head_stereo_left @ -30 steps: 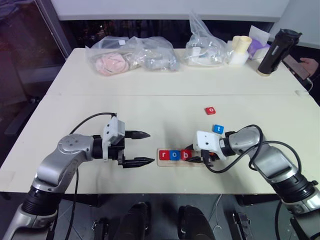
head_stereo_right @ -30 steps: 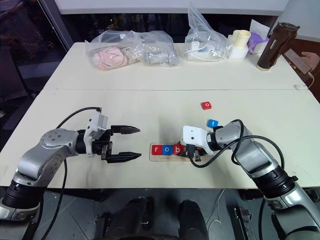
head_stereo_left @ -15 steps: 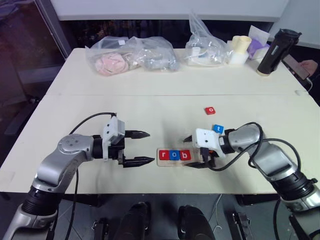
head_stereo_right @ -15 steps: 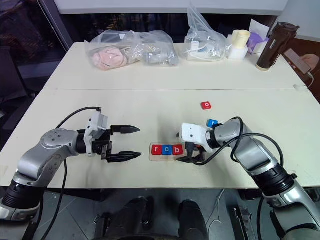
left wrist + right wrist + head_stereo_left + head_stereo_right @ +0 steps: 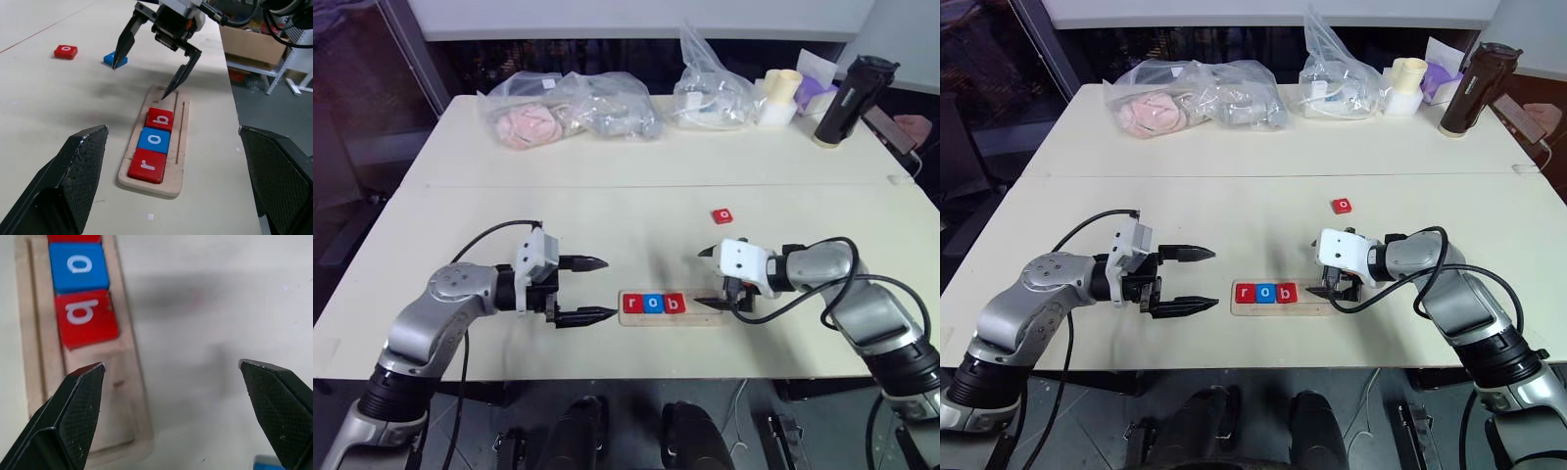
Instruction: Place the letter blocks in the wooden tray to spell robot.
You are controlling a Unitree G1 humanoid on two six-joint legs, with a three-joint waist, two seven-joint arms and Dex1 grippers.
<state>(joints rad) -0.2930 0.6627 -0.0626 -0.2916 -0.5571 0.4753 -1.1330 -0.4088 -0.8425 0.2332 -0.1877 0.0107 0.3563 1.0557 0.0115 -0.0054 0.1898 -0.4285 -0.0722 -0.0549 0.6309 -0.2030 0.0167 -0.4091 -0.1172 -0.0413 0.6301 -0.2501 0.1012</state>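
Note:
The wooden tray (image 5: 179,143) lies near the table's front edge. It holds the red r (image 5: 632,304), blue o (image 5: 653,304) and red b (image 5: 674,305) letter blocks side by side; its right part is bare. Another red o block (image 5: 722,215) lies farther back on the table. A blue block (image 5: 116,59) sits beside my right gripper. My right gripper (image 5: 705,277) is open just right of the b block, over the tray's bare end, holding nothing. My left gripper (image 5: 607,288) hovers open left of the tray, empty.
Clear plastic bags (image 5: 573,103) with soft items lie along the table's far side. A cream cup (image 5: 786,93) and a dark bottle (image 5: 847,98) stand at the far right. A person's hand (image 5: 908,125) holds a phone there.
My right gripper has opened, leaving the red b block in the tray, and has drawn back to the right. The left arm has stayed still.

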